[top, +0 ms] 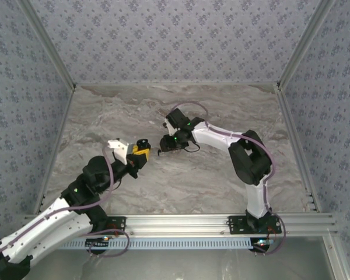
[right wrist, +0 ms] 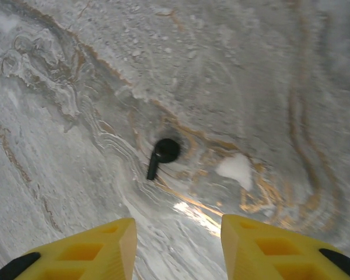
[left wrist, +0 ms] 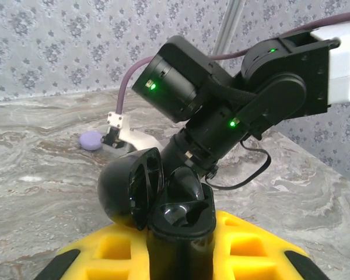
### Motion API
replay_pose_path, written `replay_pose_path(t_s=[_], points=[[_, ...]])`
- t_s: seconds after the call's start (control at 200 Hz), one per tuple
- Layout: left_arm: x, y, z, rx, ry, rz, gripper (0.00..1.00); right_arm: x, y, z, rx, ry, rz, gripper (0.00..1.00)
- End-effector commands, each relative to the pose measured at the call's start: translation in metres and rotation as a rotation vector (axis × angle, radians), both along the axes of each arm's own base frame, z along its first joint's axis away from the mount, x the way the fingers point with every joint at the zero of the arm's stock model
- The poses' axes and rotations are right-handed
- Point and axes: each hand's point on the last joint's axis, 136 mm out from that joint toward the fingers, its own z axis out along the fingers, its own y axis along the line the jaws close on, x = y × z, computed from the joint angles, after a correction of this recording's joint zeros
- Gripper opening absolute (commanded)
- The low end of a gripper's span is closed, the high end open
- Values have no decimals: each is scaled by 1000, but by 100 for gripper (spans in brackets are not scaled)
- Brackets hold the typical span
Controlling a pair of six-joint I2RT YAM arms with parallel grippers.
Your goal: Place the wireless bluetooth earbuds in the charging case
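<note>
Charging case [left wrist: 181, 217] clamped between yellow fingers of left gripper [top: 141, 149], jaws nearly shut on it, lid hinged open to the left in wrist view. Contents of case hard to tell. Right gripper [right wrist: 178, 239] partly open, nothing between fingers, hanging over single black earbud [right wrist: 162, 153] lying on marble table [top: 221, 105], apart from both fingertips. Lilac disc [left wrist: 91, 140] on table behind case.

Marble-patterned table [top: 221, 181] enclosed by floral-papered walls [top: 175, 41].
Grey-white veined surface meets three pale blue-grey walls, with aluminium posts [top: 49, 46] at the far corners and an aluminium rail [top: 181, 221] along the near edge. A glare patch [right wrist: 193, 211] shines just ahead of the right gripper [right wrist: 178, 224]'s jaws.
</note>
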Motion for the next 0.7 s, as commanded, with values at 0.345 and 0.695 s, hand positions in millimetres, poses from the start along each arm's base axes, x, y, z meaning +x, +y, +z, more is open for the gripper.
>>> replay_pose_path(t_s=[0.345,0.695], points=[[-1,15,4,15,3,45,16,1,14,-38,-196,57,-33,40],[-1,15,2,15,10,38,16,3,25,-50,-240,70,-12,41]])
